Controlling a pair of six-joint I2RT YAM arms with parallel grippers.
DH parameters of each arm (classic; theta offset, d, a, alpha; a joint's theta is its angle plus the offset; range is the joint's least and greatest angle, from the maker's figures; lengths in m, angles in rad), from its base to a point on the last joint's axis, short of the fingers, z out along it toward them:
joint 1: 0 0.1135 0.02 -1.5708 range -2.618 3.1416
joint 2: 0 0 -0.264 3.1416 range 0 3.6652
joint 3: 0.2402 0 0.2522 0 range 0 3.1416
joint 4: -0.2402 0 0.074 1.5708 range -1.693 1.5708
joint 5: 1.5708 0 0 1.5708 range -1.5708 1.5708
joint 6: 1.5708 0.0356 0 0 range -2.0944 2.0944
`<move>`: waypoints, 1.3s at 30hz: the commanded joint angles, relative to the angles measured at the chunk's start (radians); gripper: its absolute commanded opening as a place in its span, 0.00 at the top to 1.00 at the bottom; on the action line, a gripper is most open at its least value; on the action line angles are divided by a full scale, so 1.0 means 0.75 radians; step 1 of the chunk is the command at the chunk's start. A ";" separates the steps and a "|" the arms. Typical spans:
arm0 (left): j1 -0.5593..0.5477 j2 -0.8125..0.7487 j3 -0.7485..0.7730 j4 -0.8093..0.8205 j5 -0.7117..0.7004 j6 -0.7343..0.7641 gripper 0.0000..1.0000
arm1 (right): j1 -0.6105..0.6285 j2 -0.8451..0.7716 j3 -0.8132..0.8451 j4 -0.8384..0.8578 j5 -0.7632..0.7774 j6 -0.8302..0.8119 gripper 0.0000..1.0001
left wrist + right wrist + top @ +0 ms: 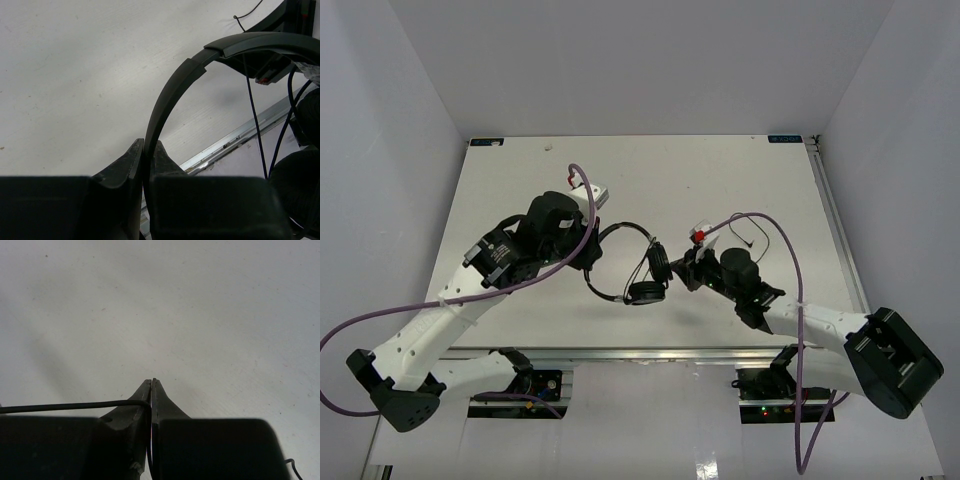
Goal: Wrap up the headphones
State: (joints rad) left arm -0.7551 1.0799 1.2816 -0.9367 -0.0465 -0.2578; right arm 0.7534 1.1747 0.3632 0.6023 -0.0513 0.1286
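Observation:
The black headphones [642, 270] hang above the middle of the table. Their thin headband [170, 95] curves up out of my left gripper [148, 150], which is shut on it. One round earcup [643, 293] hangs low and the other [658, 264] sits just above it, next to my right gripper [683, 270]. In the right wrist view, the right gripper [152, 383] is shut on the thin black cord [60, 406], which runs off to the left. More cord [255, 125] dangles past the headband. My left gripper [594, 248] holds the band's middle.
Thick purple robot cables [770, 225] loop over both arms. A metal rail [650, 352] runs along the table's near edge. White walls [410, 130] enclose the table on three sides. A loose end of thin wire [752, 238] lies to the right of the right wrist.

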 commanded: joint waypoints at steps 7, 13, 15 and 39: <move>-0.003 0.019 -0.043 0.007 0.115 0.147 1.00 | -0.137 -0.062 0.246 -0.195 -0.133 -0.016 0.92; -0.022 0.082 -0.045 0.010 0.087 0.167 1.00 | -0.174 -0.062 0.388 -0.335 -0.141 -0.060 0.92; -0.028 0.093 -0.041 0.008 0.084 0.175 1.00 | -0.183 -0.064 0.421 -0.370 -0.148 -0.071 0.92; -0.137 0.307 0.121 -0.087 -0.056 0.248 1.00 | -0.264 -0.146 0.621 -0.621 -0.129 -0.225 0.88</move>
State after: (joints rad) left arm -0.8382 1.3149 1.3118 -0.9362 -0.0906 -0.1015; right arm 0.5808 1.0887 0.7636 0.1139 -0.1945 -0.0089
